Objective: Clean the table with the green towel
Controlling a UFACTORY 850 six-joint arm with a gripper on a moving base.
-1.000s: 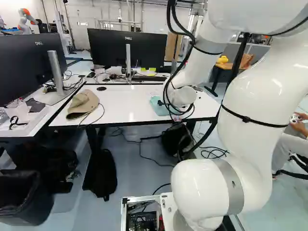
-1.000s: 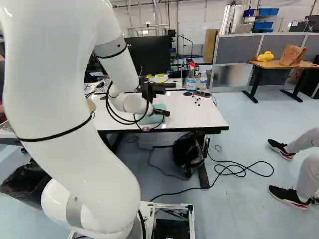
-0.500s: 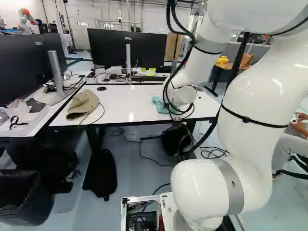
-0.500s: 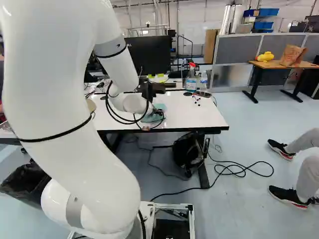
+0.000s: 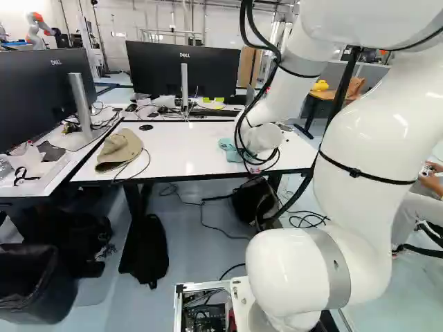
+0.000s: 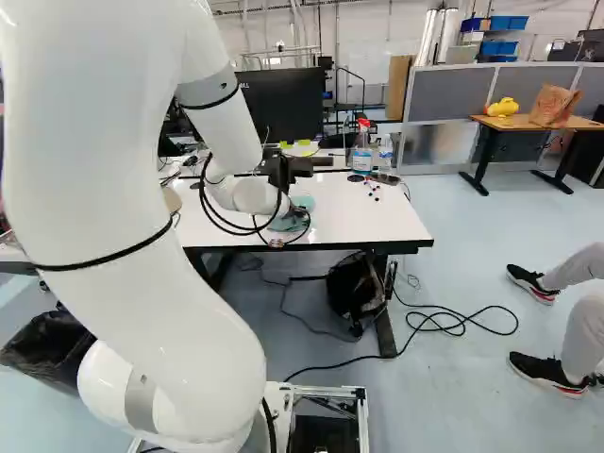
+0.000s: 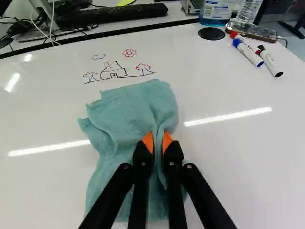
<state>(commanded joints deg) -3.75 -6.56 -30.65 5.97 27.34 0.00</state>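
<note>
Towel (image 6: 303,202), one, lies on the table (image 6: 382,225) close to its near edge in the right base view, with the gripper (image 6: 297,215) down at it and looping cables (image 6: 224,228) partly in front. Two bottles (image 6: 362,156) stand toward the table's far right corner.

In the left base view the arm (image 5: 356,131) blocks much of the table's right end and part of the towel. One hat (image 5: 120,148) sits by the near left corner. Two monitors (image 5: 181,68) show, one beyond the far edge, one to the table's left.

In the wrist view the gripper (image 7: 159,143) is clenched on a fold of towel between its orange pads. Ahead, between towel and far edge, is one drawing (image 7: 113,71): one house, two trees, one flower, one cloud. Three markers (image 7: 248,52) and one phone (image 7: 252,31) lie near the bottles; one keyboard (image 7: 114,15) sits past the far edge.
</note>
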